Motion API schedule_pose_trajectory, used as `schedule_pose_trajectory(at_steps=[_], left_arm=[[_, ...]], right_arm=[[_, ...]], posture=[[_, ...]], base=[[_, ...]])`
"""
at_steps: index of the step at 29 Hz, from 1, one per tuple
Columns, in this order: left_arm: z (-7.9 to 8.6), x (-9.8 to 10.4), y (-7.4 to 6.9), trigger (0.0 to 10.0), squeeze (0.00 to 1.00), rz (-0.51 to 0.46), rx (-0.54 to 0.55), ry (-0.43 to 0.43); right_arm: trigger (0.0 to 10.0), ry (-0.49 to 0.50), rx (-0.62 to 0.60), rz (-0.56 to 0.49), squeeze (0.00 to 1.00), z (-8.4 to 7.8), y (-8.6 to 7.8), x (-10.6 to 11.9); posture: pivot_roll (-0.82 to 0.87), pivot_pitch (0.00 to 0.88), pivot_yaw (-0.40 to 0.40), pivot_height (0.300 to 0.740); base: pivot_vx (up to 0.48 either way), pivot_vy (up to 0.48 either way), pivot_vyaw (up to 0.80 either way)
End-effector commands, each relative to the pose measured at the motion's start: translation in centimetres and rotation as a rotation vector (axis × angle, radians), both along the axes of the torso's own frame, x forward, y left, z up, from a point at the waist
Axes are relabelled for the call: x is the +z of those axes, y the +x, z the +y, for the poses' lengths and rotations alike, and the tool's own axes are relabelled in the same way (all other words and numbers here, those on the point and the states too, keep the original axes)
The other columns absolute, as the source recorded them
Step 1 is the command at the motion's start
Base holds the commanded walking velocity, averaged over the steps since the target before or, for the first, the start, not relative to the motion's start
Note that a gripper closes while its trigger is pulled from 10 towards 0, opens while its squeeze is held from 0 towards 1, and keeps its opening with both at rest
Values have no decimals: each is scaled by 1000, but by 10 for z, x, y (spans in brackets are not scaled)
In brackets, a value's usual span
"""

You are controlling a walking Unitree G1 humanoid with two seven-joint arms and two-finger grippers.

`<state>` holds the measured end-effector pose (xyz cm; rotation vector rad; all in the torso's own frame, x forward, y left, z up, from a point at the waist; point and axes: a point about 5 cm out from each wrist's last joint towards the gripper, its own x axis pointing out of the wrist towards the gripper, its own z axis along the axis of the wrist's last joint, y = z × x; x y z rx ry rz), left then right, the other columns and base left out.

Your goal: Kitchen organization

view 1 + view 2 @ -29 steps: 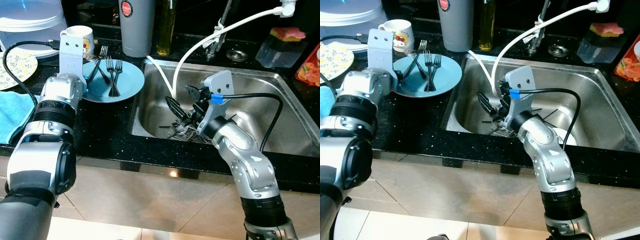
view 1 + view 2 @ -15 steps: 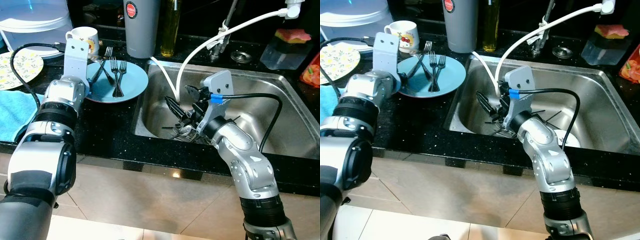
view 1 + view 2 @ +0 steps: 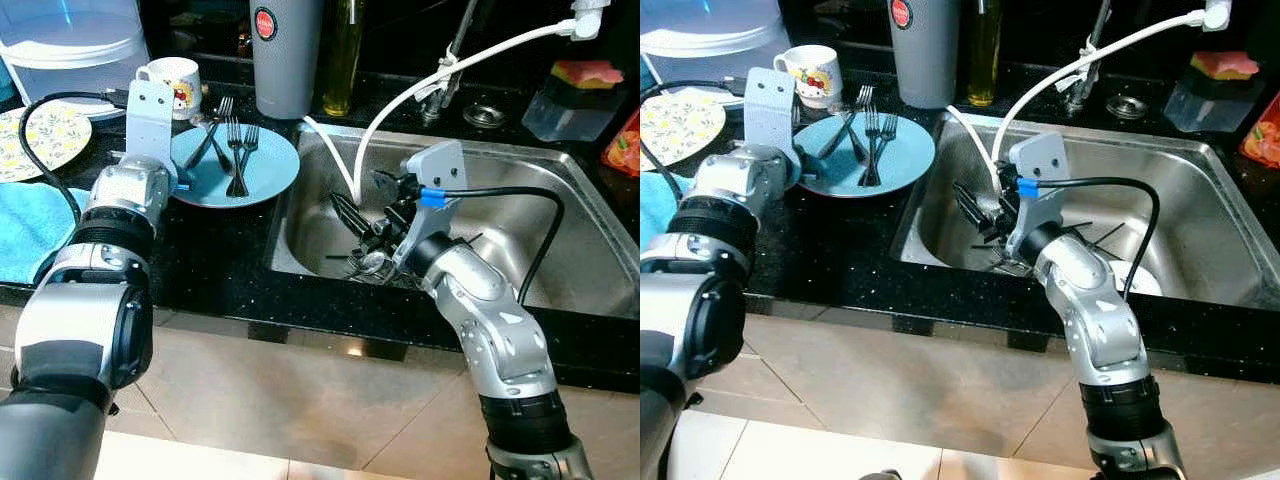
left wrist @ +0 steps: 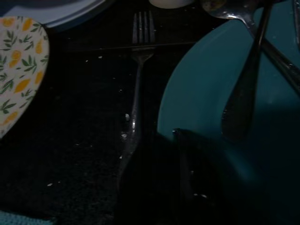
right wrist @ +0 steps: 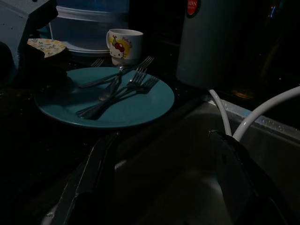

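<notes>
Hovering open-fingered, the right gripper [image 3: 372, 203] hangs above tangled metal cutlery [image 3: 366, 264] in the steel sink [image 3: 590, 215].

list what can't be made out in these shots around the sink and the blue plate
- Cutlery in the sink: in the eye views the right gripper and its arm cover the pile, so the pieces can't be counted.
- Left gripper: the wrist block hides it in the eye views; the left wrist view is too dark to read the jaws.
- Fork beside the blue plate: its handle end is lost in shadow.
- White dish: partly behind the right arm.
</notes>
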<state>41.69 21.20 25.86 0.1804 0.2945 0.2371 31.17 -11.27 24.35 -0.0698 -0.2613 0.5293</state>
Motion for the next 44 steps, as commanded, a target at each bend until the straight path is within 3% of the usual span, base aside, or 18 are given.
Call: schedule_pose_trajectory(at_steps=[1, 11, 12, 13, 14, 20, 23, 27, 31, 35, 38, 39, 40, 41, 42, 43, 44], left_arm=[[1, -14, -1, 0, 0, 65, 6, -24], [-10, 11, 3, 0, 0, -38, -24, -24], [-12, 14, 4, 3137, 0, -49, -32, -34], [-14, 17, 4, 4353, 0, -60, -36, -41], [-16, 20, 4, 10000, 0, -78, -47, -36], [-32, 36, 6, 10000, 0, -152, -129, 95], [-39, 35, 6, 10000, 0, -147, -158, 84], [-47, 23, 6, 10000, 0, -93, -185, 7], [-60, 18, 7, 10000, 0, -90, -242, 5], [-77, 13, 6, 10000, 0, -91, -285, -158], [-79, 11, 6, 10000, 0, -84, -273, -194], [-80, 7, 6, 10000, 0, -73, -261, -247], [-81, 3, 6, 10000, 39, -57, -244, -306], [-81, 3, 6, 10000, 39, -57, -244, -306], [-80, 2, 6, 10000, 114, -51, -235, -321], [-80, 1, 6, 10000, 278, -48, -230, -326], [-78, 0, 6, 10000, 792, -46, -213, -329]], right_arm=[[10000, 10, -7, -20, 0, -2, 0, 3], [10000, 7, -7, -24, 0, -3, 1, 5], [10000, 8, -6, -26, 0, -3, 2, 6], [10000, 9, -6, -28, 0, -3, 2, 6], [10000, 9, -6, -30, 0, -3, 2, 7], [10000, 9, -21, -34, 0, -6, 3, 8], [10000, 12, -31, -34, 0, -7, 3, 8], [10000, 20, -48, -39, 0, -7, 6, 9], [10000, 36, -88, -45, 0, -11, 9, 11], [10000, 58, -154, -46, 0, -18, 12, 12], [10000, 63, -167, -47, 0, -20, 13, 12], [10000, 67, -178, -49, 0, -21, 13, 13], [10000, 71, -189, -51, 0, -23, 13, 13], [10000, 71, -189, -51, 0, -23, 13, 13], [10000, 72, -192, -50, 0, -23, 13, 13], [10000, 72, -194, -50, 0, -23, 13, 13], [10000, 72, -195, -50, 0, -24, 13, 13]], posture=[[250, 57, -7, 740], [248, 56, -16, 740], [244, 56, -17, 740], [244, 56, -17, 740], [241, 53, -20, 740], [237, 48, -22, 740], [242, 46, -25, 740], [245, 49, -24, 740], [246, 52, -24, 740], [241, 51, -19, 740], [240, 51, -16, 740], [236, 52, -14, 740], [234, 52, -16, 740], [234, 52, -16, 740], [234, 52, -16, 740], [234, 52, -16, 740], [234, 49, -16, 740]], base=[[0, 0, 0], [0, 0, 0], [0, 0, 0], [0, 0, 0], [0, 0, 0], [0, 0, 0], [0, 0, 0], [0, 0, 0], [0, 0, 0], [0, 0, 0], [0, 0, 0], [0, 0, 0], [0, 0, 0], [0, 0, 0], [0, 0, 0], [0, 0, 0], [0, 0, 0]])
